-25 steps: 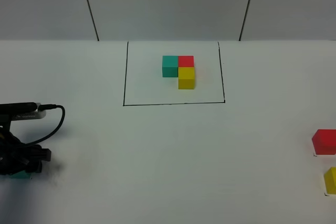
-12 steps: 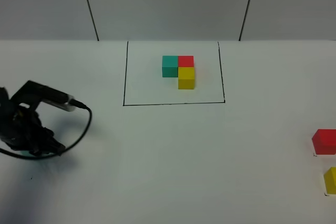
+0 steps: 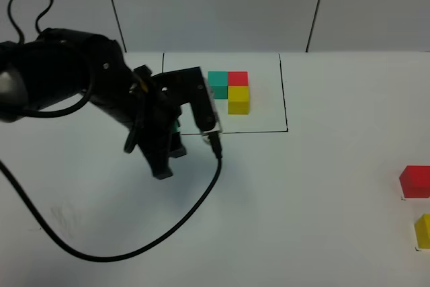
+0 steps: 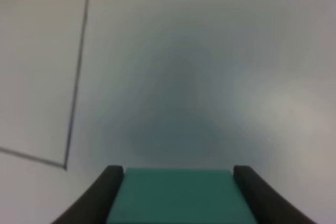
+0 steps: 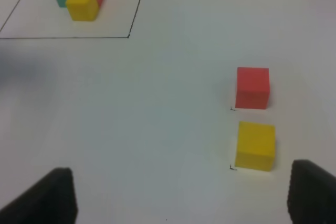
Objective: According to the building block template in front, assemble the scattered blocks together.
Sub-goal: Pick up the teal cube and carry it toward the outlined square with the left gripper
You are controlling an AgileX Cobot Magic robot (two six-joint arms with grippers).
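table [image 3: 316, 247]: template cluster [image 3: 230, 90] inside outlined rectangle [image 3: 222, 132], centre, toward the back. left gripper [image 3: 169, 144] near the rectangle's front-left corner, held cube [image 4: 178, 200] between its fingers. at the right edge, well apart from the rectangle: rear cube [image 3: 415, 181], with front cube [image 3: 423, 230] just before it.

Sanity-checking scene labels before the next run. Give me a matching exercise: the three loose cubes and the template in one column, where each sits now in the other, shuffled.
1. loose teal cube
2. loose red cube
3. loose yellow cube
4. three-cube template

A. inside the black-lined rectangle
B. clamped in the left gripper
C. lying free at right, the one of its pair nearer the template
D. lying free at right, the one of its pair farther from the template

Pairs: 1-B, 2-C, 3-D, 4-A
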